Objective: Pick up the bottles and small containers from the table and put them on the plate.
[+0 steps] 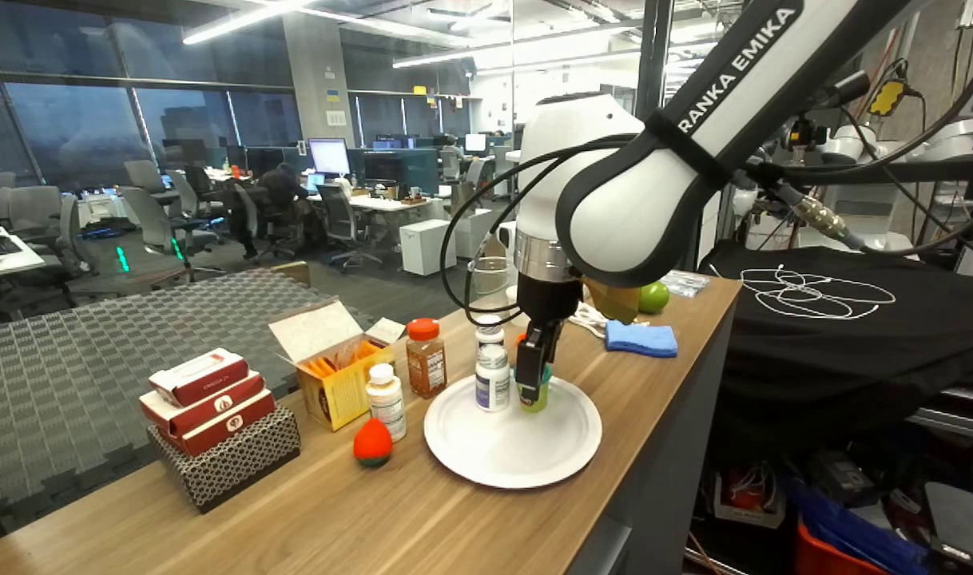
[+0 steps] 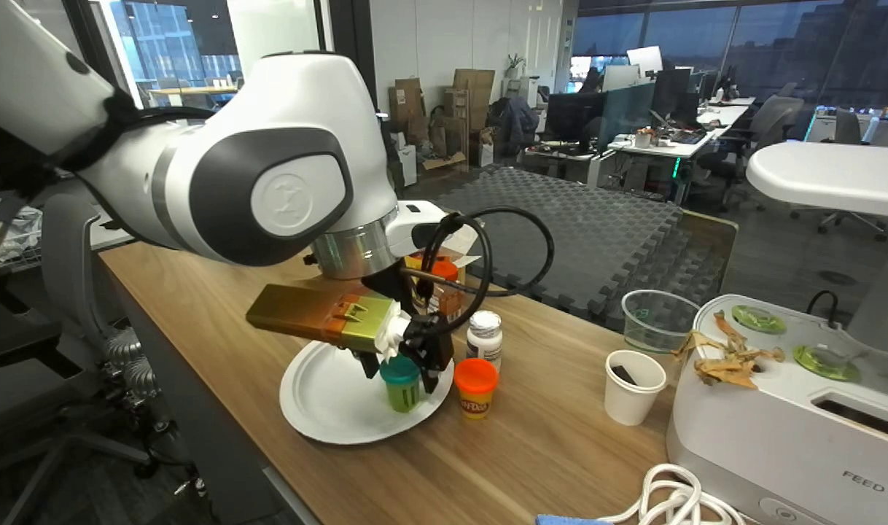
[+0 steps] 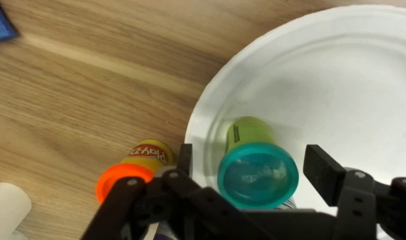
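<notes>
The white plate also shows in the wrist view. On it stand a green tub with a teal lid and a white bottle with a purple label. My gripper is open, with its fingers on either side of the tub and gaps beside the lid. An orange-lidded yellow tub stands just outside the plate. Another white bottle stands behind the plate's bottle. A third white bottle and a red-capped spice bottle stand on the table beside the plate.
A red and green object, a yellow box of packets and stacked red boxes stand on the table. A blue cloth, a paper cup, a clear cup and a white appliance stand past the plate.
</notes>
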